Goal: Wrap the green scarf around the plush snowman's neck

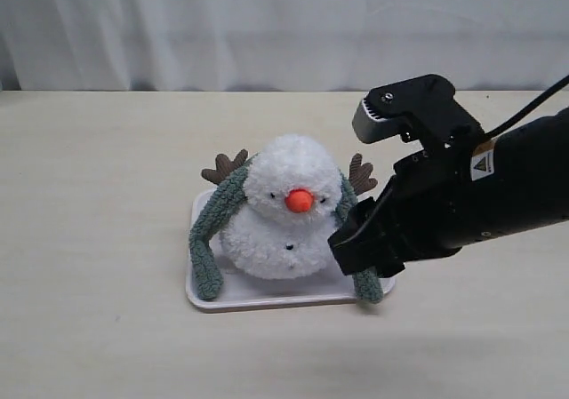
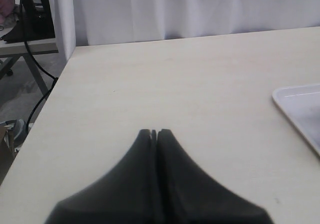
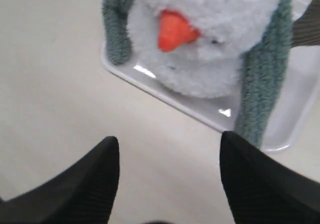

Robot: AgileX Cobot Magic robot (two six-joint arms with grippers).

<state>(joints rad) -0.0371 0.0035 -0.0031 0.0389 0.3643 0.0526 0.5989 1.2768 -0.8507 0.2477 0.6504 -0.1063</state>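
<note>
The plush snowman (image 1: 289, 208) sits upright on a white tray (image 1: 267, 299), orange nose facing the front. The green scarf (image 1: 209, 239) runs behind its head. One end hangs down each side, and both ends reach the tray's front edge. My right gripper (image 1: 356, 250) is open with nothing between its fingers. It hovers just in front of the scarf's right end (image 3: 262, 89), which shows beside one finger in the right wrist view, as does the snowman (image 3: 215, 44). My left gripper (image 2: 155, 132) is shut and empty over bare table, away from the tray.
The tray's corner (image 2: 300, 109) shows at the edge of the left wrist view. The table's left edge (image 2: 60, 79) drops off to the floor, with cables and a stand beyond. A white curtain hangs behind the table.
</note>
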